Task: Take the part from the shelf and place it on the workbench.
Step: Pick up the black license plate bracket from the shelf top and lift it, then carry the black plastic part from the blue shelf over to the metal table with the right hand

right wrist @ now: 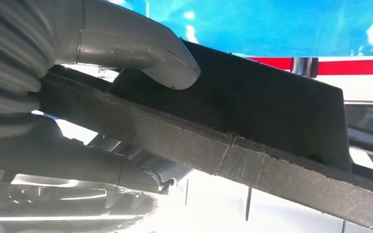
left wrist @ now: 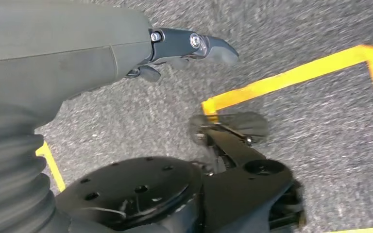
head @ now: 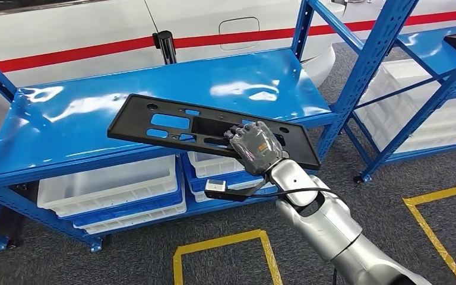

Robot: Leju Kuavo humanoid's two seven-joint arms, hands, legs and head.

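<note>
**Part gripped over the shelf edge, not yet carried away**

Part (head: 208, 127), a long flat black plate with cut-outs, sits at the centre of the head view, tilted, its upper-left end low over the glossy blue shelf (head: 65, 119) and its lower-right end jutting past the shelf's front edge. Whether that far end touches the shelf I cannot tell. The right hand (head: 255, 147) clamps the plate near its front rim; in the right wrist view the thumb (right wrist: 167, 60) presses one face while the other fingers (right wrist: 77, 167) lie under the opposite one, a pinch suited to so thin a piece. Gripping off-centre probably explains the tilt.

The left hand (left wrist: 194, 46) hangs over the grey floor (left wrist: 320, 126) and its yellow tape (left wrist: 291, 77), holding nothing, fingers apart. White bins (head: 107, 187) fill the shelf level below, at lower left.
</note>
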